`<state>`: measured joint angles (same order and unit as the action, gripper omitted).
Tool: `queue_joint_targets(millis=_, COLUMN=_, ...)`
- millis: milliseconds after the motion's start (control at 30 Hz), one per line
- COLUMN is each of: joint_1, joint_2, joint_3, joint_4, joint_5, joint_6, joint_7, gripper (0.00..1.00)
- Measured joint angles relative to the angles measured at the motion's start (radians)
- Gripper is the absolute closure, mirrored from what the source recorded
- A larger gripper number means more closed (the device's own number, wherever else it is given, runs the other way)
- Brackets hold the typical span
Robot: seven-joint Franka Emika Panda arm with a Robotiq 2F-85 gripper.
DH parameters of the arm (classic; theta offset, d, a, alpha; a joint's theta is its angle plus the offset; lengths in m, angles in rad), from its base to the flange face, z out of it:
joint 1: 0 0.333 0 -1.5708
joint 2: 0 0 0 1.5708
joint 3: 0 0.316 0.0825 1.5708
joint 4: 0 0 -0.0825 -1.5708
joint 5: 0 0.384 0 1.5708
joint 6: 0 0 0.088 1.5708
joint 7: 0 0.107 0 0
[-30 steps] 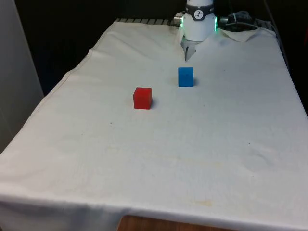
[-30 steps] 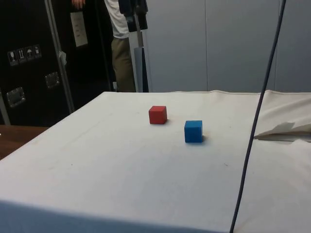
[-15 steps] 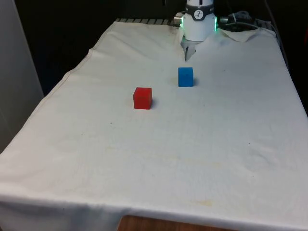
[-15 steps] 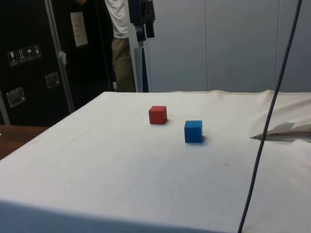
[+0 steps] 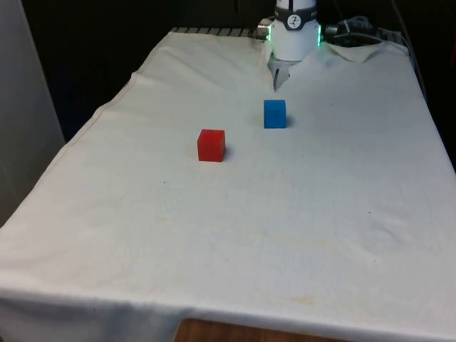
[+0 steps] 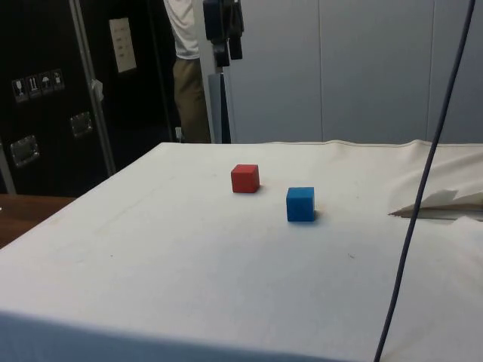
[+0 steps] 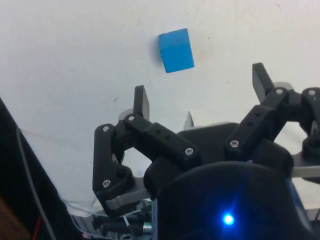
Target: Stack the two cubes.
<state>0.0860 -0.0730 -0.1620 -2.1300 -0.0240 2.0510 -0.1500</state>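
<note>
Claw (image 7: 200,92) is released, holding nothing, high above the desk (image 5: 285,235). Blue cube (image 5: 275,113) sits toward the desk's far edge; red cube (image 5: 211,144) near it, apart, unstacked.

— Where's the gripper (image 6: 224,30)?
— High above the table (image 6: 189,249), before a person (image 6: 185,68). Well below it sit the red cube (image 6: 245,179) and blue cube (image 6: 300,204), apart.
</note>
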Motion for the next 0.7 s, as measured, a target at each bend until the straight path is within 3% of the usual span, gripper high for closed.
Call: queue_joint_targets(millis=700, joint_1=-0.005, joint_2=0.095, joint_3=-0.074, joint_4=0.04, joint_5=-0.045, joint_6=0.036, joint_7=-0.032, gripper=0.0)
